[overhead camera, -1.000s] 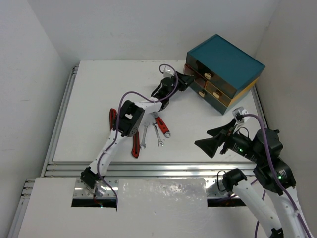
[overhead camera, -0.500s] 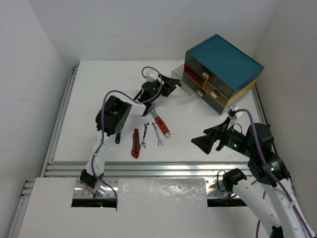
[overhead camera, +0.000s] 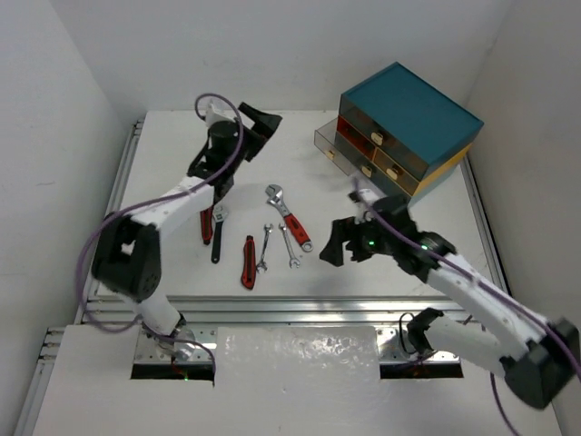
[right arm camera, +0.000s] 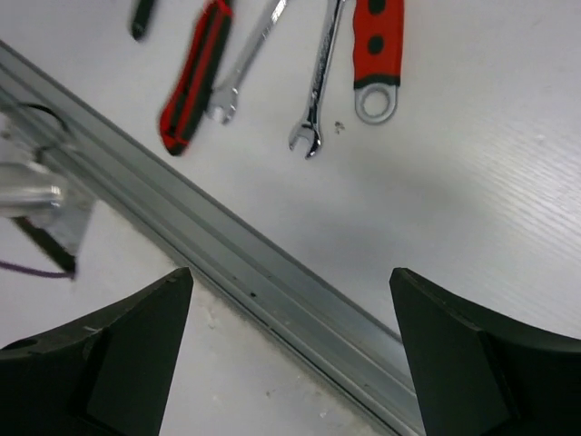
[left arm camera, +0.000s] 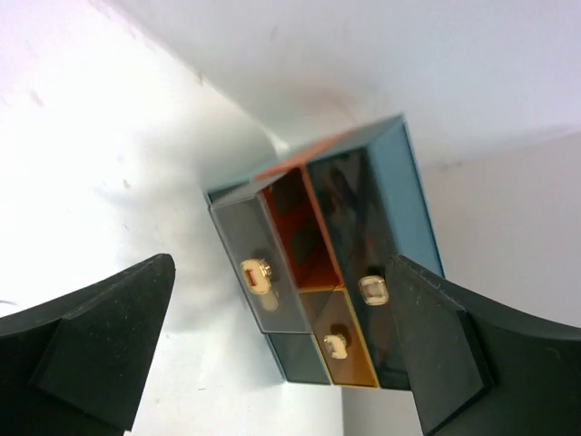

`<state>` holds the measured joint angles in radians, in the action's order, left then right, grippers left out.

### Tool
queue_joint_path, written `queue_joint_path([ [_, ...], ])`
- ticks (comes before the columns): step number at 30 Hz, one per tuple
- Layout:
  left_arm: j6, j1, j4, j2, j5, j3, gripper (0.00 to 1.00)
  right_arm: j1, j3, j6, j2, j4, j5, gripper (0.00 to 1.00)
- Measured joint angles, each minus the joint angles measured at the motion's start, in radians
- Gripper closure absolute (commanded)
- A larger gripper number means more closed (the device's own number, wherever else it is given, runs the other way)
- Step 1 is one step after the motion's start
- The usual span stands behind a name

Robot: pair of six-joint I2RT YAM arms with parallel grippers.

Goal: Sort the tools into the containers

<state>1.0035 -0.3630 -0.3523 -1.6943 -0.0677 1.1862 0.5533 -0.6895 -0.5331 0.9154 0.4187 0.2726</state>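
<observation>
Left gripper (overhead camera: 260,121) hangs wide and empty, well left of the chest (overhead camera: 413,113). The tools (overhead camera: 295,227) lie loose on the table, left of and in front of the chest, none sorted yet. Right gripper (overhead camera: 338,245), wide and empty, hovers beside them. One drawer (overhead camera: 329,141) juts from the chest's left face. Likely next: lowering onto a tool.
</observation>
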Motion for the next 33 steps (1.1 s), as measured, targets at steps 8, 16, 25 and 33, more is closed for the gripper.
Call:
queue_joint_path([
  [8, -0.206, 0.005, 0.638, 0.568, -0.212, 0.006, 0.0, 0.276, -0.329, 0.013, 0.644, -0.021, -0.319, 0.27],
  [16, -0.396, 0.005, 0.958, 1.006, -0.246, -0.266, 0.0, 0.354, -0.586, 0.034, 0.985, 0.0, -0.422, 0.55],
  [25, -0.53, 0.005, 0.949, 1.255, -0.129, -0.373, 0.0, 0.351, -0.79, 0.066, 1.194, 0.106, -0.483, 0.61],
  [33, -0.555, 0.005, 0.916, 1.3, -0.086, -0.377, 0.0, 0.335, -0.812, 0.058, 1.225, 0.134, -0.5, 0.58],
])
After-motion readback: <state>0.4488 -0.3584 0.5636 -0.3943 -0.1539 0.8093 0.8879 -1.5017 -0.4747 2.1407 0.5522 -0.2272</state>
